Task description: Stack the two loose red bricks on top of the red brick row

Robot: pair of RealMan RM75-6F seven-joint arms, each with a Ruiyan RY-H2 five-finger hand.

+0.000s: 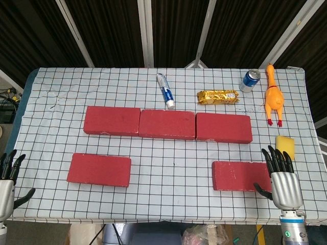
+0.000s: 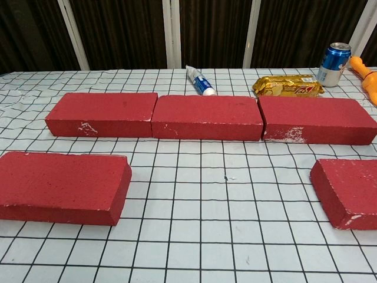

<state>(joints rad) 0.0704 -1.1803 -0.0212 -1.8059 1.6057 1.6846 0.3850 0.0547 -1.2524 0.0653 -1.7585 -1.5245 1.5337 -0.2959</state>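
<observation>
Head view: left hand at the table's front-left corner, fingers spread, holding nothing. Right hand at front-right, fingers up and apart, empty, just beside the right loose brick. Left loose brick front-left. Three-brick row mid-table. One tube, snack pack, can, rubber chicken, sponge toward the back and right edges.

Chest view: no hands; row, two loose bricks, nothing stacked.

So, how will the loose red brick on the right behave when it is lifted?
The right loose brick looks stiff and blocky, so it should not bend or roll. White chips on its edges suggest light foam that may crumble.
</observation>
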